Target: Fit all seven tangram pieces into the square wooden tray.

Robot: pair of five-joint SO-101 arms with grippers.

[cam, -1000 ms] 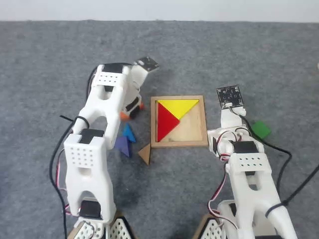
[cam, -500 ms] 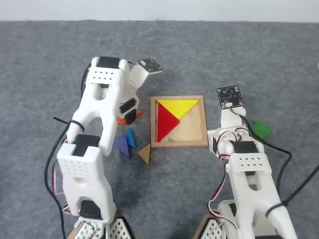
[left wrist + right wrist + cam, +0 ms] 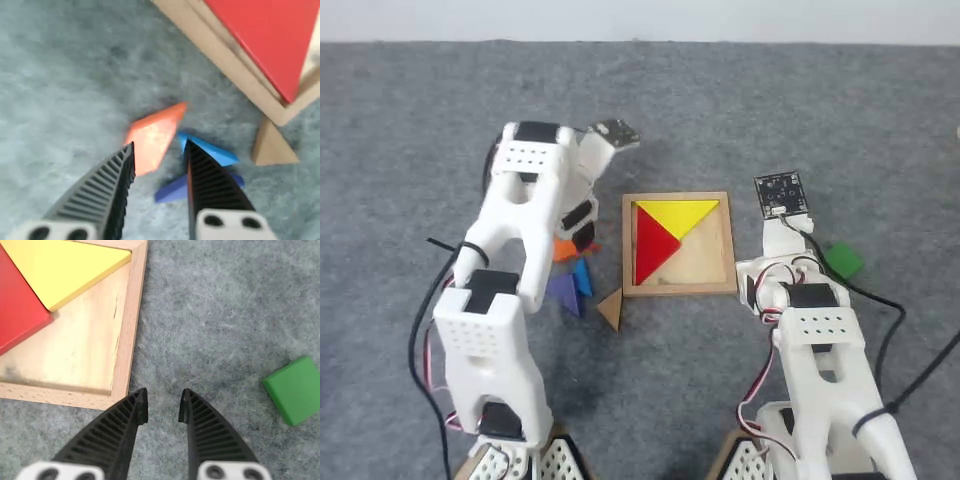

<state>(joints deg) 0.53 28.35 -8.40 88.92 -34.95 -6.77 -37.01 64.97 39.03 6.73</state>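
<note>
Left claw (image 3: 159,147), lower middle of its wrist view: parted about halfway, gripping nothing, poised over the near end of the orange piece (image 3: 154,137) on the grey counter (image 3: 60,75). Just right of that, the blue triangle (image 3: 210,152), partly hidden behind 1 finger and touching a purple piece (image 3: 172,190). Farther right, a wood-coloured triangle (image 3: 272,147) close to the tray (image 3: 225,60) corner.

Right claw (image 3: 163,395): narrowly open, empty, above bare counter just off the tray's rim.

Inside the tray, centre of the high view, 2 pieces edge to edge: red triangle (image 3: 652,245) and yellow triangle (image 3: 678,214). Green square (image 3: 842,260) well apart at right.
</note>
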